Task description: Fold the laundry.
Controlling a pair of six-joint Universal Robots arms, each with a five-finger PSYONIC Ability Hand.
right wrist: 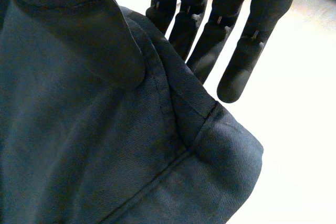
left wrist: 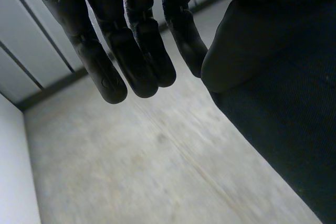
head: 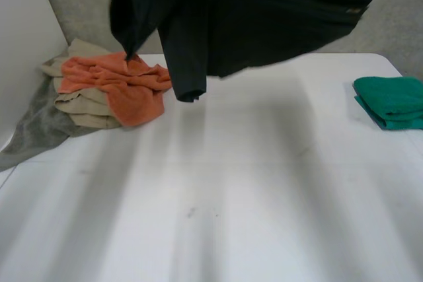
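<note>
white table (head: 264,196), dark garment (head: 264,18) aloft, clothes pile (head: 112,90)

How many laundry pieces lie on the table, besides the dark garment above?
4. Orange towel, beige cloth and grey cloth piled at the far left; folded green towel at the far right. The pile may hide more. Dark garment uncounted.

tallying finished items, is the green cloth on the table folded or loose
Folded: the green cloth lies as a flat, squared stack with layered edges at the right side of the table.
</note>
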